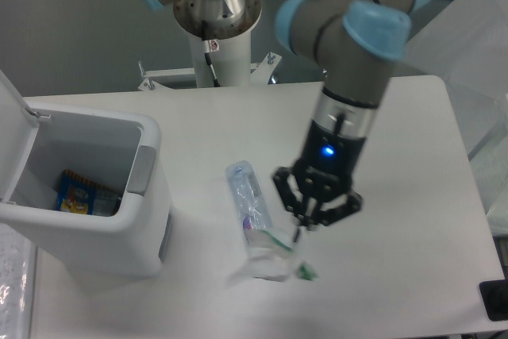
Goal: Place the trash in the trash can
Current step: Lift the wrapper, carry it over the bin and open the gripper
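Note:
A clear plastic bottle (243, 188) with a pink-and-blue label lies on the white table, just right of the trash can. Its lower end is hidden behind the crumpled transparent wrapper (268, 260). That wrapper hangs in the air from my gripper (305, 226), which is shut on its top edge. The gripper hovers above the table, right of the bottle's lower half. At the left stands the white trash can (148, 166), its lid swung open, well apart from the gripper.
A blue-and-yellow snack packet (80, 194) lies inside the bin. The arm's base column (216, 33) rises at the back of the table. A translucent box (468, 37) sits at the far right, and a black object (494, 299) at the bottom right corner.

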Tool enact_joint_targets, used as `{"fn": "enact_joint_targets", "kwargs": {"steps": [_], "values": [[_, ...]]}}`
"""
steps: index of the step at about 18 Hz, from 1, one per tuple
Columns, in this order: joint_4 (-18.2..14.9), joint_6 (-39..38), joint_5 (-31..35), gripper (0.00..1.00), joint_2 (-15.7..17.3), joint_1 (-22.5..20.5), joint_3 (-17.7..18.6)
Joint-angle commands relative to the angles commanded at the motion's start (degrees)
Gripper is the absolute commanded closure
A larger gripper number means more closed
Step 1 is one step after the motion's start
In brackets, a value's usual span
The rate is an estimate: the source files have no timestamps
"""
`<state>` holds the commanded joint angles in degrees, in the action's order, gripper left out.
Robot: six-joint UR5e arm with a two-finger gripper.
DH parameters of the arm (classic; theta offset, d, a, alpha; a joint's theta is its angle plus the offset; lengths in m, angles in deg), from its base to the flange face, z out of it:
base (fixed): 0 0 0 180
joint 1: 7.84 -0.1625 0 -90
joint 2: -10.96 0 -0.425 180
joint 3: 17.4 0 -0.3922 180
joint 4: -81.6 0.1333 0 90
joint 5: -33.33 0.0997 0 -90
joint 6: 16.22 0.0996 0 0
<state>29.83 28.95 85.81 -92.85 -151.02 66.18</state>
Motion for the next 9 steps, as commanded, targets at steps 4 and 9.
{"fn": "enact_joint_targets", "kwargs": {"steps": [4, 9], "values": [[0.0, 0.26, -0.98, 1.0, 5.97, 3.34, 4.12], [0.26, 0.88, -2.12, 1.0, 12.84, 5.45, 9.4]]}}
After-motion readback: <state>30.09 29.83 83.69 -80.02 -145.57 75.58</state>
